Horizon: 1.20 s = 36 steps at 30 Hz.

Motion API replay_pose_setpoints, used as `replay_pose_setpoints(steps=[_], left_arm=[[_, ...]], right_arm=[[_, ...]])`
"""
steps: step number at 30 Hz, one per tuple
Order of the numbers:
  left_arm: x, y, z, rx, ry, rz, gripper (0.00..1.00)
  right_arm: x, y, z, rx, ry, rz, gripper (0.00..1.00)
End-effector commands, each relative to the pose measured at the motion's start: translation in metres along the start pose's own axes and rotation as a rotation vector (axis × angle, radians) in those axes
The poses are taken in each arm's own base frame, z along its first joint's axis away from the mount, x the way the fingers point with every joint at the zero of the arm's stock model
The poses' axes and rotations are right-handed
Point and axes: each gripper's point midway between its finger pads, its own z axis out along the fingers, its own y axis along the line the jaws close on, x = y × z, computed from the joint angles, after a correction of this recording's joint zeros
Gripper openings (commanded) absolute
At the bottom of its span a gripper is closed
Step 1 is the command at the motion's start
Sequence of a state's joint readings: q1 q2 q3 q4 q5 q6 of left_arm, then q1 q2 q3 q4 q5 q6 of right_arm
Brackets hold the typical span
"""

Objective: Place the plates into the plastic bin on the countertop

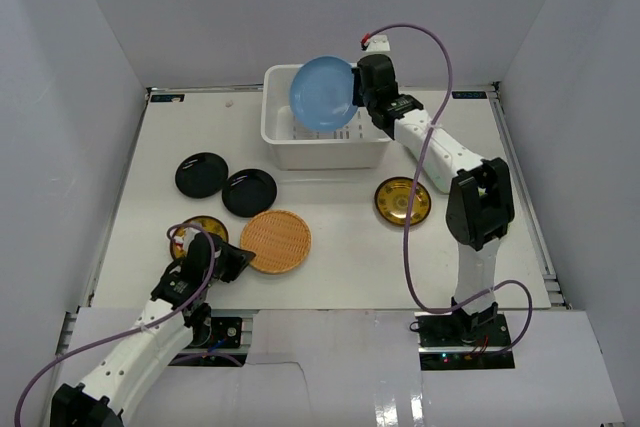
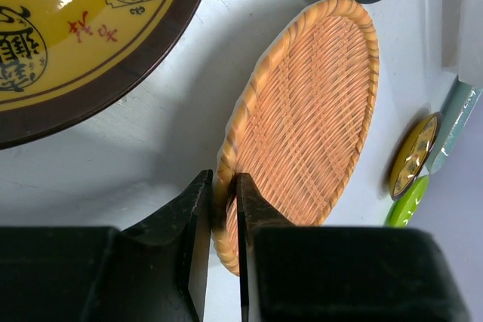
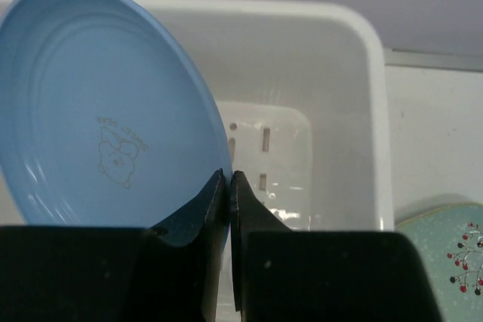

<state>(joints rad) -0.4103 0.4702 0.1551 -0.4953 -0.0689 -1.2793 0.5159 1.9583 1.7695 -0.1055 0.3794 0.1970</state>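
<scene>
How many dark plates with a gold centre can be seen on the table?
2 gold-centred plates. One lies right of centre, in front of the bin. The other lies at the front left, next to the woven plate. More may be hidden.

The white countertop [image 1: 350,267] is seen bearing the plastic bin [image 1: 325,154] at its far middle; a black plate [image 1: 201,175] is set just beside a second black plate [image 1: 249,193] on the left; the woven plate [image 1: 278,241] lies nearer; one gold-centred plate [image 1: 205,226] is placed left, another gold-centred plate [image 1: 403,201] right.
</scene>
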Motion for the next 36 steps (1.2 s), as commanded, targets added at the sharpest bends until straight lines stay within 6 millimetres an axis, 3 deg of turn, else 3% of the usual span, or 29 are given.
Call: replay_pose_setpoints(steps=[1,4,7,8,9,10,11,14,18,20,21,22,23,24,25,26,27,28,29,30,32,33,34,35,36], left_arm=[[-0.005,0.029,0.003,-0.1,-0.045,0.032,0.13],[-0.008,0.024,0.002,-0.075,-0.061,0.046,0.05],[-0.009,0.017,-0.001,-0.038,-0.061,0.064,0.0],[-0.008,0.015,-0.001,-0.026,-0.056,0.061,0.0],[-0.004,0.011,-0.002,0.001,-0.038,0.062,0.0],[-0.002,0.009,-0.003,0.015,-0.029,0.062,0.0],[-0.001,0.006,-0.004,0.03,-0.021,0.062,0.0],[0.002,-0.012,-0.012,0.102,0.007,0.082,0.0],[0.005,-0.05,-0.038,0.249,0.047,0.147,0.0],[0.006,-0.072,-0.056,0.332,0.072,0.158,0.0],[0.006,-0.079,-0.063,0.359,0.074,0.163,0.0],[0.006,-0.084,-0.069,0.376,0.081,0.168,0.0],[0.006,-0.091,-0.076,0.403,0.083,0.182,0.0],[0.002,-0.104,-0.089,0.443,0.074,0.191,0.0],[0.001,-0.11,-0.096,0.466,0.073,0.201,0.0],[0.001,-0.117,-0.103,0.485,0.075,0.216,0.0],[-0.004,-0.132,-0.118,0.53,0.063,0.224,0.0],[-0.005,-0.139,-0.125,0.551,0.061,0.235,0.0],[-0.006,-0.145,-0.13,0.56,0.063,0.255,0.0],[-0.012,-0.162,-0.148,0.61,0.042,0.265,0.0],[-0.018,-0.181,-0.164,0.666,0.018,0.292,0.0],[-0.025,-0.202,-0.179,0.72,-0.007,0.304,0.0],[-0.029,-0.213,-0.184,0.737,-0.021,0.313,0.0],[-0.034,-0.226,-0.19,0.76,-0.039,0.325,0.0],[-0.039,-0.242,-0.195,0.793,-0.065,0.35,0.0]], right_arm=[[-0.016,0.004,-0.001,-0.009,-0.02,-0.065,0.08],[0.01,0.008,0.001,-0.033,0.045,-0.05,0.13],[0.021,0.011,-0.003,-0.054,0.078,-0.02,0.34],[0.027,0.011,-0.004,-0.057,0.094,-0.016,0.47],[0.03,0.012,-0.008,-0.06,0.112,-0.003,0.55],[0.03,0.011,-0.01,-0.06,0.119,0.001,0.62],[0.029,0.01,-0.013,-0.056,0.125,0.006,0.75],[0.015,0.009,-0.027,-0.079,0.109,0.028,0.9],[-0.02,0.005,-0.064,-0.138,0.046,0.081,0.91],[-0.027,-0.003,-0.08,-0.15,0.028,0.12,0.88],[-0.046,-0.008,-0.102,-0.163,-0.027,0.143,0.87],[-0.021,-0.014,-0.107,-0.166,0.012,0.152,0.86],[-0.026,-0.025,-0.114,-0.166,-0.019,0.199,0.83],[-0.04,-0.031,-0.139,-0.187,-0.072,0.232,0.82],[-0.006,-0.037,-0.142,-0.2,-0.017,0.247,0.81],[-0.021,-0.048,-0.163,-0.211,-0.087,0.294,0.79],[-0.013,-0.054,-0.171,-0.209,-0.092,0.308,0.77],[0.025,-0.067,-0.17,-0.169,-0.036,0.317,0.75],[0.024,-0.073,-0.188,-0.167,-0.071,0.343,0.74],[0.038,-0.081,-0.193,-0.148,-0.062,0.36,0.73],[0.078,-0.088,-0.207,-0.139,-0.042,0.408,0.72],[0.092,-0.09,-0.211,-0.136,-0.031,0.422,0.72],[0.107,-0.09,-0.215,-0.145,-0.012,0.436,0.71],[0.135,-0.09,-0.221,-0.15,0.023,0.447,0.71],[0.145,-0.088,-0.224,-0.165,0.043,0.473,0.71]])
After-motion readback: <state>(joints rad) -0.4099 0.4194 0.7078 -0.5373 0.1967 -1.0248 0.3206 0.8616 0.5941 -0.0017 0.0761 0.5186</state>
